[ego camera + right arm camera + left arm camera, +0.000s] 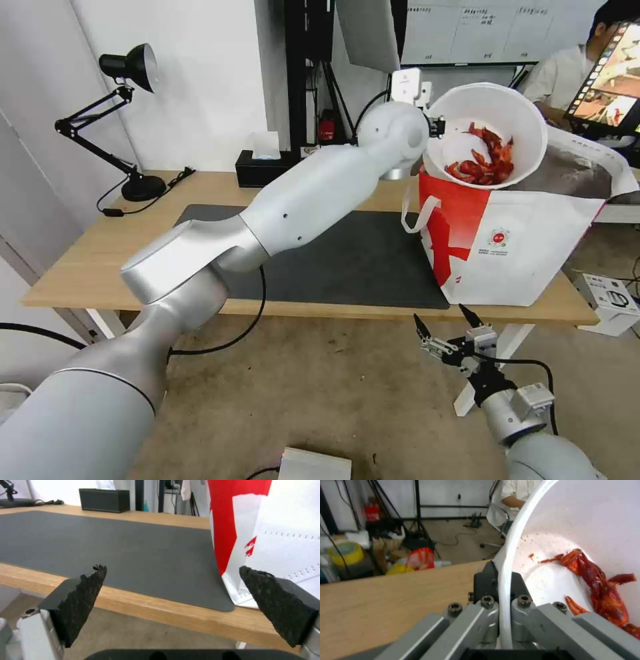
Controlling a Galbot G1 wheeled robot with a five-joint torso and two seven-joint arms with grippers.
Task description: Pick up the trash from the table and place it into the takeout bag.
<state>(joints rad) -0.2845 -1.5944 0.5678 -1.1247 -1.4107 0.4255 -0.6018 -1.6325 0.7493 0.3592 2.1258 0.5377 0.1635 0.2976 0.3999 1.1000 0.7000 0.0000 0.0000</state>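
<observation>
My left gripper [437, 127] is shut on the rim of the white bowl [490, 107], holding it tilted on its side above the open mouth of the takeout bag [527, 247]. Red shells [483, 160] lie against the bowl's lower wall. In the left wrist view the two fingers [486, 585] pinch the thin white rim [506, 555], and the shells [600, 590] cling inside the bowl. The bag stands at the right end of the table [87, 260], beside the dark mat [347, 260]. My right gripper [443, 320] hangs open just in front of the table's front edge, holding nothing, facing the bag [276, 542].
A black desk lamp [130, 127] and a black tissue box [263, 167] stand along the table's far edge. The dark mat [100, 542] is bare. A person sits behind the bag at a screen. A white box [610, 300] lies on the floor at right.
</observation>
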